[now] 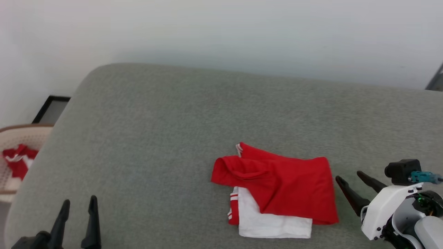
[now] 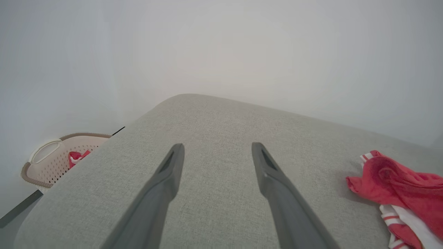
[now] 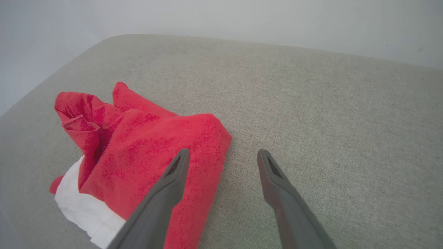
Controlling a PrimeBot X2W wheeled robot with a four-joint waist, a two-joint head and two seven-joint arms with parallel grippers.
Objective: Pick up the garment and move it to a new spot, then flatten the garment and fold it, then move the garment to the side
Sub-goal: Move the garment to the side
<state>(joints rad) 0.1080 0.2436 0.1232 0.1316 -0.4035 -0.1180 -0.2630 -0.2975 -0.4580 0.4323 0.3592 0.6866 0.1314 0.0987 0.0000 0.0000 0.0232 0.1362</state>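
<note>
Left end effector (image 1: 79,199) and right end effector (image 1: 348,175) gape wide, empty, the garment (image 1: 287,186) lying between them

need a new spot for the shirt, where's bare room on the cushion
Widest bare patch: the grey cushion from the shirt leftward to its rounded edge by the basket, ahead of the left gripper. The strip between shirt and wall is bare too. Crowded on the right, where the right gripper sits close beside the shirt.
</note>
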